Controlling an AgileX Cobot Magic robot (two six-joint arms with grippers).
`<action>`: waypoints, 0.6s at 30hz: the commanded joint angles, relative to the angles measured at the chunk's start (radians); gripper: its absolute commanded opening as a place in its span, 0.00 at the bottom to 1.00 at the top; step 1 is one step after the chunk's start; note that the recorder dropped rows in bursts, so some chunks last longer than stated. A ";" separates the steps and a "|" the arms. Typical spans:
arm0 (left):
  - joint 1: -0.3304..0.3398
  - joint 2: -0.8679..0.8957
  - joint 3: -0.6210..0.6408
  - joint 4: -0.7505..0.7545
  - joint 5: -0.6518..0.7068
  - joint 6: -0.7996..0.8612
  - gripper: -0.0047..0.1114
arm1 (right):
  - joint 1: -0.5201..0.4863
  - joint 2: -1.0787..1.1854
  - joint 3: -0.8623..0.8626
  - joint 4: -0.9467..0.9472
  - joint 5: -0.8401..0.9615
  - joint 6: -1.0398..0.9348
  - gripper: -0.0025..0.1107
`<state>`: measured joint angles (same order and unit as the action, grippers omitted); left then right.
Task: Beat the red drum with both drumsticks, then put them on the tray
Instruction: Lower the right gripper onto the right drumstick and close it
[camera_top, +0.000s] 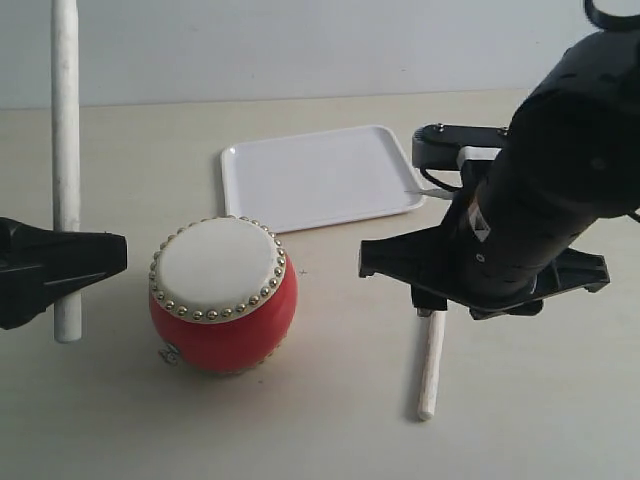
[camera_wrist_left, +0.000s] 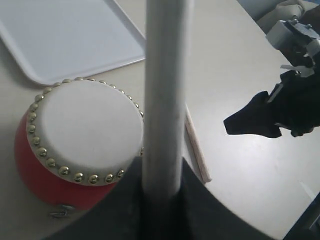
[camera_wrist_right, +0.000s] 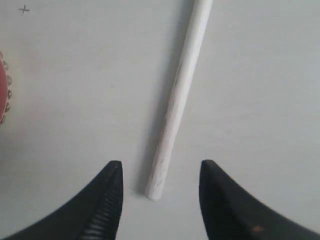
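Observation:
The red drum (camera_top: 224, 295) (camera_wrist_left: 75, 140) with its cream skin and gold studs stands on the table in front of the white tray (camera_top: 320, 175) (camera_wrist_left: 65, 40). My left gripper (camera_top: 75, 265) (camera_wrist_left: 161, 192) is shut on one drumstick (camera_top: 66, 150) (camera_wrist_left: 165, 90), held upright just left of the drum. The other drumstick (camera_top: 431, 365) (camera_wrist_right: 177, 100) (camera_wrist_left: 196, 147) lies flat on the table right of the drum. My right gripper (camera_top: 432, 300) (camera_wrist_right: 159, 172) hovers open over that stick's end, one finger on each side, not touching it.
The pale tabletop (camera_top: 300, 420) runs in front of the drum and stick. A small pencilled cross (camera_wrist_right: 23, 9) marks the table near the drum. The right arm's dark body (camera_top: 560, 190) looms over the tray's right corner.

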<state>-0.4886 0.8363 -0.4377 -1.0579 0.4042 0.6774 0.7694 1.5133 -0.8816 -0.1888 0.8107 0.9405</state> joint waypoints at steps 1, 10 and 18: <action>0.000 -0.004 -0.004 -0.001 -0.007 0.006 0.04 | 0.015 0.050 0.003 -0.054 0.010 0.055 0.43; 0.000 -0.004 -0.004 0.001 -0.003 0.006 0.04 | 0.015 0.166 0.003 -0.057 -0.026 0.055 0.43; 0.000 -0.004 -0.004 0.003 0.037 0.006 0.04 | 0.013 0.247 0.003 -0.049 -0.064 0.058 0.43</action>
<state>-0.4886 0.8363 -0.4377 -1.0558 0.4187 0.6774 0.7813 1.7486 -0.8816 -0.2338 0.7663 0.9900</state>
